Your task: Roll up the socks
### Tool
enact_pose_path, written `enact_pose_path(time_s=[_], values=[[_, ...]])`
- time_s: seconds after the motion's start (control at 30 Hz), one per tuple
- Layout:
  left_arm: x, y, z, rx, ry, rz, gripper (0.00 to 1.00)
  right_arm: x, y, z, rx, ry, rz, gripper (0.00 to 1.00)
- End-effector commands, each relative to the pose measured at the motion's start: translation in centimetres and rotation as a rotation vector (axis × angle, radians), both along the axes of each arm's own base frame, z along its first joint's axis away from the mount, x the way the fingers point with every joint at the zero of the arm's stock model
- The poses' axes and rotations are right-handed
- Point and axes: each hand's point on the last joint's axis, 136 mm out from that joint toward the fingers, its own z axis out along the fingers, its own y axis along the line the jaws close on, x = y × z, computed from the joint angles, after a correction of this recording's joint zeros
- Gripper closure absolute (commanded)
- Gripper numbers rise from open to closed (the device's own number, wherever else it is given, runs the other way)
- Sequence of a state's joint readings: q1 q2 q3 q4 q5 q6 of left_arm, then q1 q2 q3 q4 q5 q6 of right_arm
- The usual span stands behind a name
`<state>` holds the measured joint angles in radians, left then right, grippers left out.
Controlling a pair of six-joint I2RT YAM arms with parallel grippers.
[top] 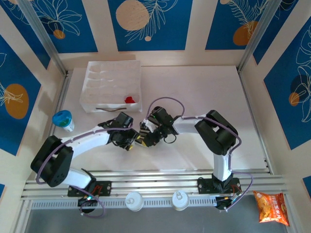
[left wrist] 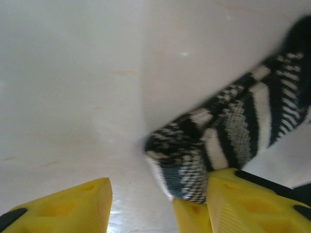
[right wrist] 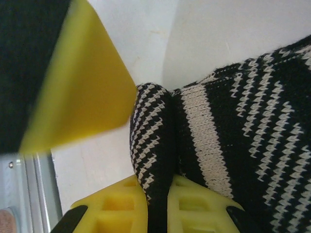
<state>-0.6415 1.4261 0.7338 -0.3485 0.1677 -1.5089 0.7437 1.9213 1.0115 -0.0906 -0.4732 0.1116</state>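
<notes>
The black and grey striped sock (right wrist: 228, 126) is folded, and my right gripper (right wrist: 158, 206) is shut on the fold, which is pinched between its yellow fingers (right wrist: 119, 206). In the left wrist view the same striped sock (left wrist: 233, 136) hangs just above the white table, its bunched end resting against the right-hand finger (left wrist: 243, 204). My left gripper (left wrist: 158, 194) stands open, with the sock's bunched end between its fingers. From above, both grippers meet mid-table, left gripper (top: 131, 141) and right gripper (top: 146, 136), with the striped sock (top: 144, 126) between them. The small red sock (top: 129, 100) lies in the white tray.
The white moulded tray (top: 112, 108) sits at the back left. A blue-lidded cup (top: 62, 119) stands at the left edge. Two white round caps (top: 134, 200) sit on the front rail, and a snack bag (top: 272, 208) lies at the front right.
</notes>
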Motion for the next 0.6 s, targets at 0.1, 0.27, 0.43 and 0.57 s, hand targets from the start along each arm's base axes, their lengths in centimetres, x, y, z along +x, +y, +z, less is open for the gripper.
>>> enact_pose_path(time_s=[0.1, 0.27, 0.43, 0.57], values=[[0.7, -1.7, -1.0, -0.039, -0.023, 0.006, 0.54, -2.1, -2.1, -2.8, -0.123, 0.184, -0.028, 1.0], [0.4, -1.7, -2.2, -0.014, 0.01, 0.004, 0.63, -2.1, -2.4, -3.2, -0.131, 0.174, -0.044, 1.0], [-1.2, -1.1, -3.7, 0.067, 0.112, -0.031, 0.78, -2.0, -2.5, -3.6, -0.143, 0.136, -0.04, 0.91], [-3.1, 0.2, -4.9, 0.148, 0.21, -0.045, 0.83, -1.8, -2.3, -2.4, -0.134, -0.059, -0.003, 0.64]])
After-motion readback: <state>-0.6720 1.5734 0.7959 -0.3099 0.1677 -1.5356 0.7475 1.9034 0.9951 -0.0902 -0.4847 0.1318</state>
